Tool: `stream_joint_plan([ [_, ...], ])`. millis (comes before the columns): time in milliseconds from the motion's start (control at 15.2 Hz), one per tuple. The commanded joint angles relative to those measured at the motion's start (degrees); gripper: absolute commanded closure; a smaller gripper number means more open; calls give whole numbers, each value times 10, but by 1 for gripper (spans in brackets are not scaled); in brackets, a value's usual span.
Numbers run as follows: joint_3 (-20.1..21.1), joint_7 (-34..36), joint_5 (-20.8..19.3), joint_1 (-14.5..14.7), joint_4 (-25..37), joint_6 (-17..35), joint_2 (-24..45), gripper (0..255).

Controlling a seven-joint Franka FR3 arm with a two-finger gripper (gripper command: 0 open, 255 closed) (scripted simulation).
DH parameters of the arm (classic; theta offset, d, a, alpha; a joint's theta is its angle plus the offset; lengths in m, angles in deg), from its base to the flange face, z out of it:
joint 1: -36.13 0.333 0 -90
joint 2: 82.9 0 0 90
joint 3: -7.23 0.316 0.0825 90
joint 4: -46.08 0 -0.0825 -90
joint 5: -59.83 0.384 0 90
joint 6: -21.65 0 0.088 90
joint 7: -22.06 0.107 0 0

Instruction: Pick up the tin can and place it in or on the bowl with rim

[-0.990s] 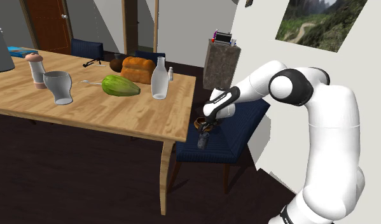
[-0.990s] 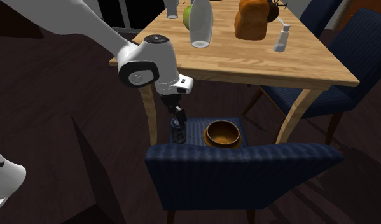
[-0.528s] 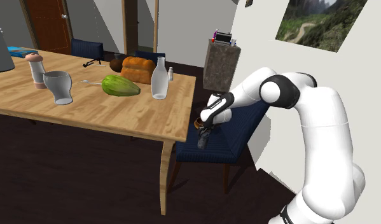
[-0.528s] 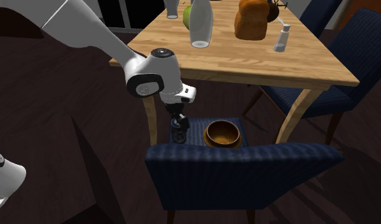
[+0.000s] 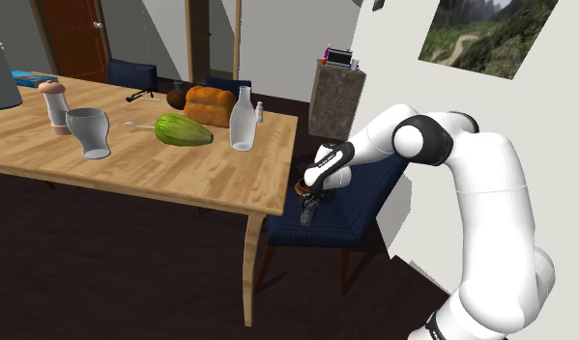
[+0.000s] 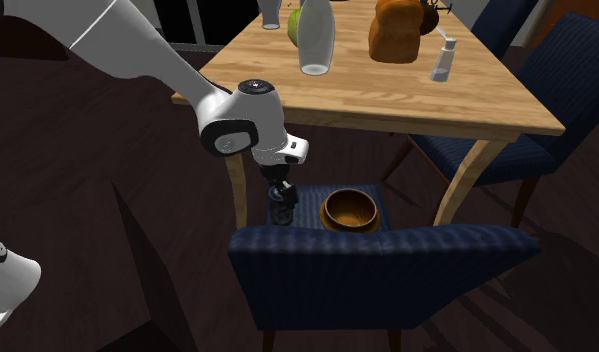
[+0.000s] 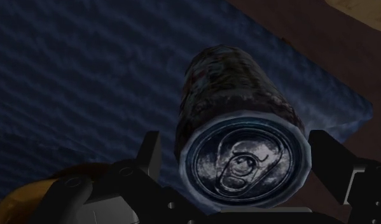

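Wrist view: tin can (image 7: pixel 236 127) seen end-on, a dark mottled cylinder with a shiny pull-tab lid, standing on the ribbed navy chair seat (image 7: pixel 87 76). The second exterior view adds a round brown bowl (image 6: pixel 350 210) with a raised rim, near the can on the same seat. Gripper (image 6: pixel 280 198) sits over the can. Black fingers (image 7: pixel 151 153) are spread either side of it with a slim gap showing, not pinching.
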Motion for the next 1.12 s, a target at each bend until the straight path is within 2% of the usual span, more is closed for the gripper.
stream_joint_plan([
  [0,0,0,0,0,0,0,0,255],
  [594,0,0,0,0,0,0,0,255],
  [1056,-7,5,-7,5,-8,-36,-44,255],
])
